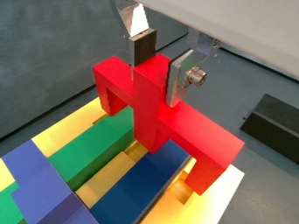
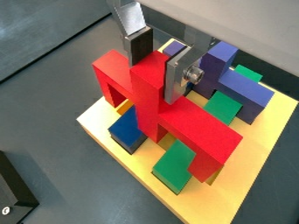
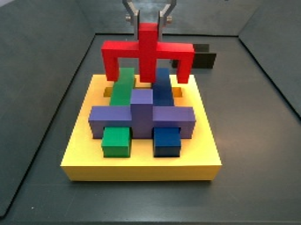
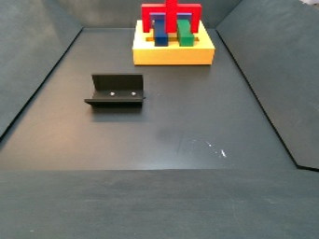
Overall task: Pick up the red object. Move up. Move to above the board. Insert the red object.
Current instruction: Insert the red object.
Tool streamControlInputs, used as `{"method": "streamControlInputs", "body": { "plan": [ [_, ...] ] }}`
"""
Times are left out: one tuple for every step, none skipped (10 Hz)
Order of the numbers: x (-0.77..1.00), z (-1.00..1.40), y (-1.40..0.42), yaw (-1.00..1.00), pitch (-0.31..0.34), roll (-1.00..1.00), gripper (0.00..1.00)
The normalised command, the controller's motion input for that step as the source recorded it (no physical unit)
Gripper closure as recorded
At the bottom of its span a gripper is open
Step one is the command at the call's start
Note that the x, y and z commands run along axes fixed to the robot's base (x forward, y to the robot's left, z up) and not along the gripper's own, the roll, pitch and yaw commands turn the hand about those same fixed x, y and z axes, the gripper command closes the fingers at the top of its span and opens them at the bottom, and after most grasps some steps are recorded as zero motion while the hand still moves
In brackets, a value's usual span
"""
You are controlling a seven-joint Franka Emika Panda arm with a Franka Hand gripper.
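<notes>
My gripper [image 1: 162, 66] is shut on the central upright post of the red object [image 1: 158, 114]; a silver finger with a dark pad presses each side, as both wrist views show [image 2: 156, 66]. The red object [image 3: 147, 54] hangs upright over the far end of the yellow board [image 3: 141, 167]. Its two legs straddle the green block [image 3: 122, 88] and blue block [image 3: 161, 88] and reach down close to the board's surface. I cannot tell whether the legs touch it. A purple cross-shaped block [image 3: 141, 112] lies on the board nearer its middle. In a side view the red object [image 4: 171, 19] and the board [image 4: 173, 56] are far off.
The dark fixture [image 4: 116, 91] stands on the grey floor apart from the board; it also shows in a wrist view [image 1: 274, 122] and behind the red object in a side view [image 3: 202, 60]. Grey walls enclose the floor. The long green [image 3: 115, 141] and blue [image 3: 167, 141] blocks reach to the board's near end.
</notes>
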Motion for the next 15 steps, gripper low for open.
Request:
{"method": "streamControlInputs", "body": {
  "plan": [
    [0.0,-0.19,0.0,0.0,-0.067,-0.01,1.0],
    [-0.05,-0.02,0.0,0.0,-0.069,-0.02,1.0],
    [0.0,0.0,0.0,0.0,-0.02,-0.02,1.0],
    [-0.17,0.09,0.0,0.0,-0.05,-0.04,1.0],
    [-0.16,0.13,0.0,0.02,-0.091,-0.07,1.0],
    [-0.06,0.05,0.0,0.02,-0.09,-0.04,1.0],
    [-0.12,0.07,0.0,0.0,-0.086,-0.04,1.0],
    [-0.11,0.0,0.0,0.0,-0.111,-0.02,1.0],
    [-0.14,-0.03,-0.04,0.0,-0.129,0.0,1.0],
    [0.0,-0.1,-0.12,0.04,-0.146,0.0,1.0],
    [-0.05,-0.17,-0.12,0.03,-0.137,0.0,1.0],
    [0.0,-0.16,-0.13,0.03,-0.139,0.0,1.0],
    [0.01,-0.17,-0.1,0.02,-0.134,0.0,1.0],
    [0.0,-0.18,0.0,0.01,-0.114,0.0,1.0],
    [0.0,-0.19,0.03,0.0,-0.076,0.0,1.0]
  ]
}}
